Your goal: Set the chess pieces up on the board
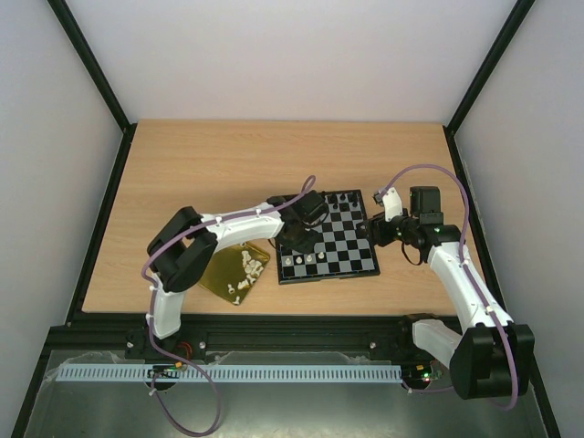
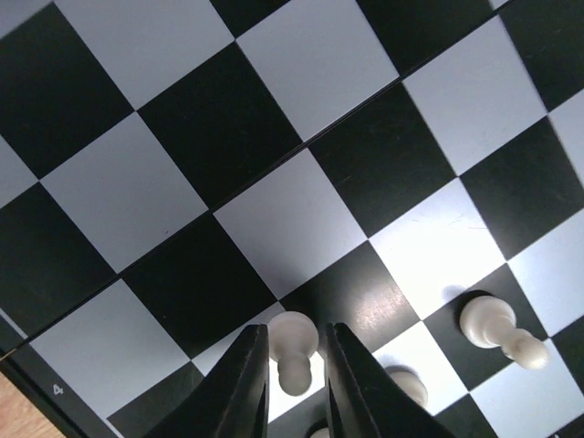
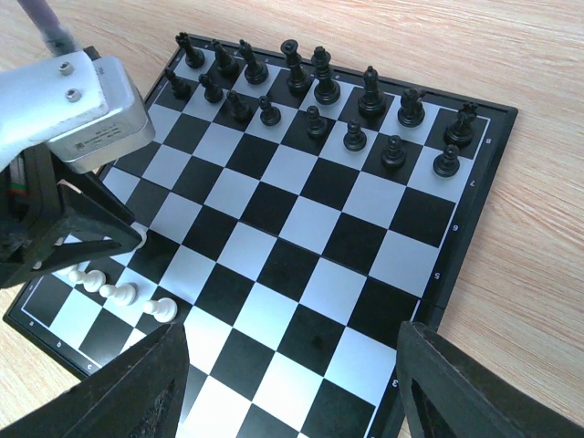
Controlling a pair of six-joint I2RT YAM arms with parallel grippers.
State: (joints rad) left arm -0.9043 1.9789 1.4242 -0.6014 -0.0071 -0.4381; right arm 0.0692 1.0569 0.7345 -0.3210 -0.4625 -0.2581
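Note:
The board lies at the table's middle and also shows in the right wrist view. Black pieces fill its far two rows. Several white pawns stand along its near left edge; they also show in the right wrist view. My left gripper is low over that corner. In the left wrist view its fingers are closed on a white pawn, upright over a light square, beside two standing pawns. My right gripper hovers wide open and empty over the board's right edge.
A shiny gold tray holding several loose white pieces sits on the table left of the board, near the front edge. The left arm's links span the space between the tray and the board.

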